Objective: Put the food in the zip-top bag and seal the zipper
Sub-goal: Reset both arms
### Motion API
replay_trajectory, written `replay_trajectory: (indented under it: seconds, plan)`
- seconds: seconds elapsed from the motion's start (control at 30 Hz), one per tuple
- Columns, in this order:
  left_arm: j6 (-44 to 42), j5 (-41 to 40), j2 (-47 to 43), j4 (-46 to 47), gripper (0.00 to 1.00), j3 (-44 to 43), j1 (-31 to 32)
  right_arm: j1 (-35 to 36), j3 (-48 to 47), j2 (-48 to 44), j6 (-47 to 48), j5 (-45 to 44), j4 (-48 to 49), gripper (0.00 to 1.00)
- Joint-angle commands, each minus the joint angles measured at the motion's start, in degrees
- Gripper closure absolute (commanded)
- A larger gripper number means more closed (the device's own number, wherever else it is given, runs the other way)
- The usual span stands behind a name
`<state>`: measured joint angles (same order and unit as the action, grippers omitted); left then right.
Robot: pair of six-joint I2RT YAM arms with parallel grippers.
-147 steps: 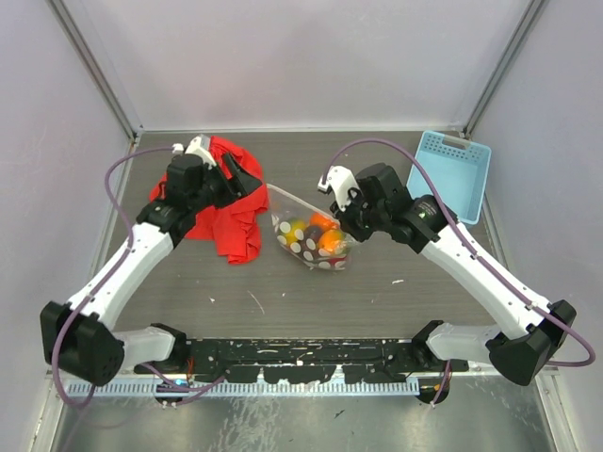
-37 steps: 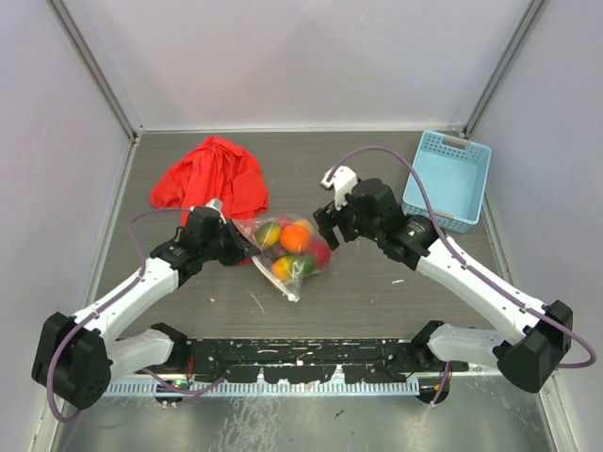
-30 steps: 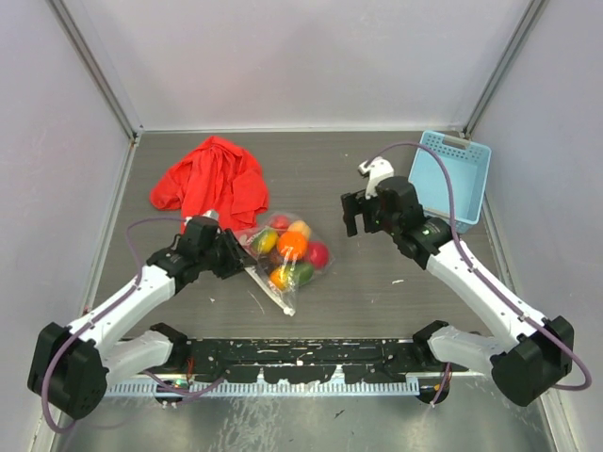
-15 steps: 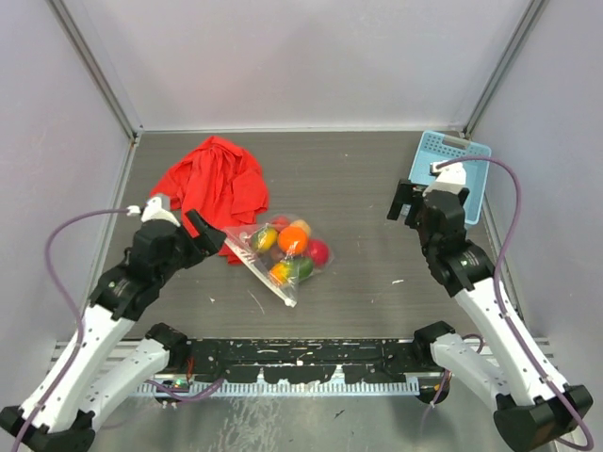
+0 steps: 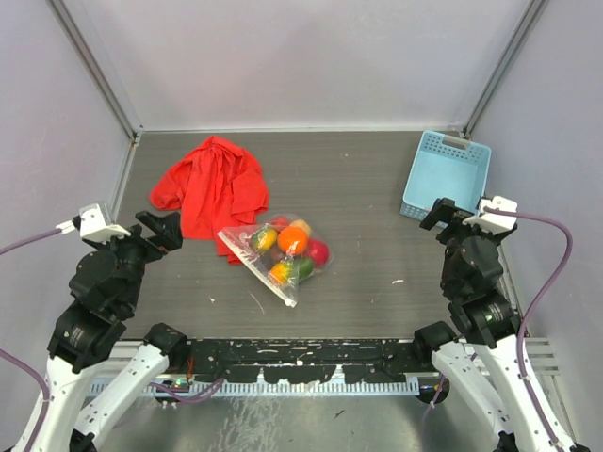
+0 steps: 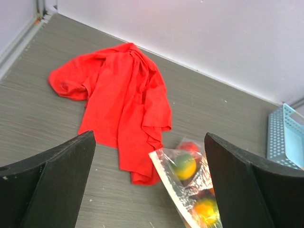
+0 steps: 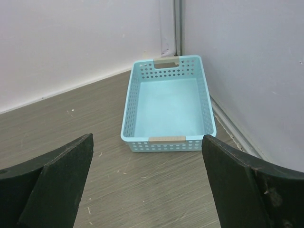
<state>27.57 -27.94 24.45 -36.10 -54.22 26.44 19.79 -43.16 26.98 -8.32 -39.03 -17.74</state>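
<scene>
As far as we can judge, step 1 is done: the food [image 5: 292, 245] lies inside the bag [image 5: 247, 243] at frame centre, and we see no loose piece on the table [image 5: 377, 254]. We cannot tell whether the zipper [image 5: 256, 270], the flat strip along the bag's lower-left edge, is pressed shut, so verify the seal.

The left gripper [image 6: 149, 142] and right gripper [image 7: 146, 142] show jaws wide apart, holding nothing, at the left and right sides, well apart from the bag.

The basket [image 5: 450, 177], upper right, holds nothing. The cloth [image 5: 212, 188] touches the bag's upper-left corner.
</scene>
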Motion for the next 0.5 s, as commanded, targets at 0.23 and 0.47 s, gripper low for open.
replay_trajectory:
  seconds: [0.23,0.47]
  plan:
    - [-4.5,-4.9,-0.1,10.6,0.02,6.9,-0.3,-0.1,4.0,-1.7,2.5,-4.1,6.3,0.00]
    - [-5.0,-5.1,0.1,10.3,0.02,6.8,-0.3,-0.1,4.5,-2.4,3.2,-3.6,6.9,0.00]
